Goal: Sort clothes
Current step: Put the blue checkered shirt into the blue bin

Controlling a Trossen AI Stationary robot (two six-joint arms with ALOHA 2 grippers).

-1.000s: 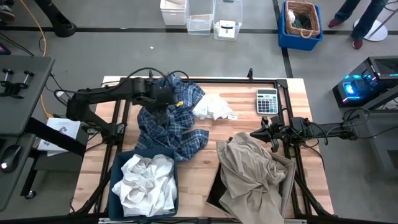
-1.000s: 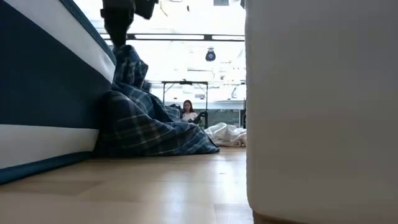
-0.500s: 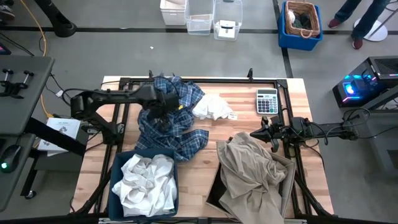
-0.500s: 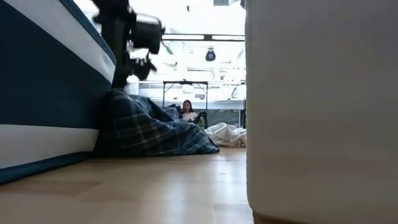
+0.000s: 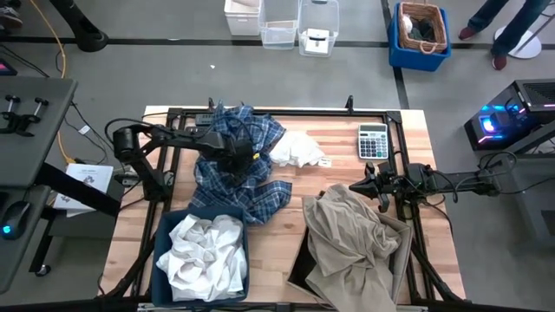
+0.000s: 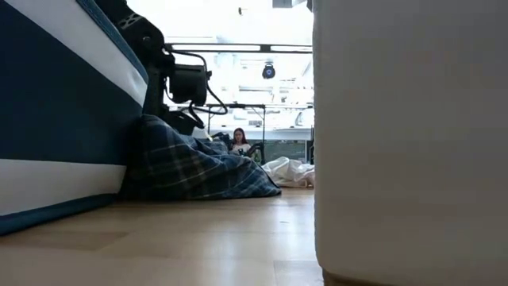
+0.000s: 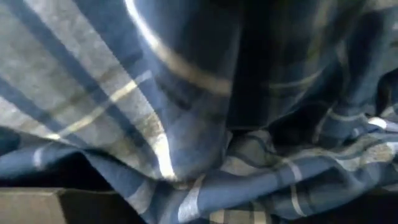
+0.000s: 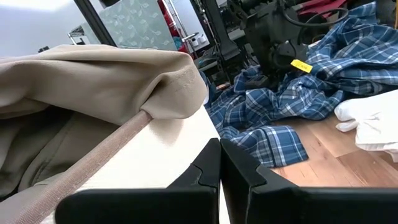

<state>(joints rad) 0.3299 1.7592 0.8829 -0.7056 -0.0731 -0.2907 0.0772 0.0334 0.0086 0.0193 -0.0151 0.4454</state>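
Clothes: four soft garments spread over the pale wooden bench [image 5: 342, 169].
White shirt [image 5: 206, 251]: crumpled inside the dark blue plastic bin [image 5: 159, 234] at the near left of the bench.
Tan garment [image 5: 351, 238]: draped over the white box [image 5: 299, 269] at the near right, spilling over its edges; the right wrist view shows its folds [image 8: 93, 74] just beyond that arm's fingers.
Right gripper [image 5: 366, 186]: at the right side of the bench, just beside the far edge of the tan garment; its dark fingers [image 8: 208, 165] are pressed together with nothing between them.
Blue-and-white plaid shirt [image 5: 247, 173]: heaped in the middle-left of the bench, its near end touching the bin's rim; seen low as a mound [image 6: 190, 163] beside the bin wall.
Left gripper [image 5: 236, 154]: down in the middle of the plaid heap; its wrist view is filled with plaid cloth [image 7: 186, 112], and I cannot tell how its fingers stand or whether they hold anything.
Small white piece [image 5: 297, 149]: on bare wood, touching the plaid shirt's right edge.
Grey calculator [image 5: 372, 140]: far right of the bench, apart from the clothes.
Person [image 6: 239, 141]: small, in the room beyond the bench.
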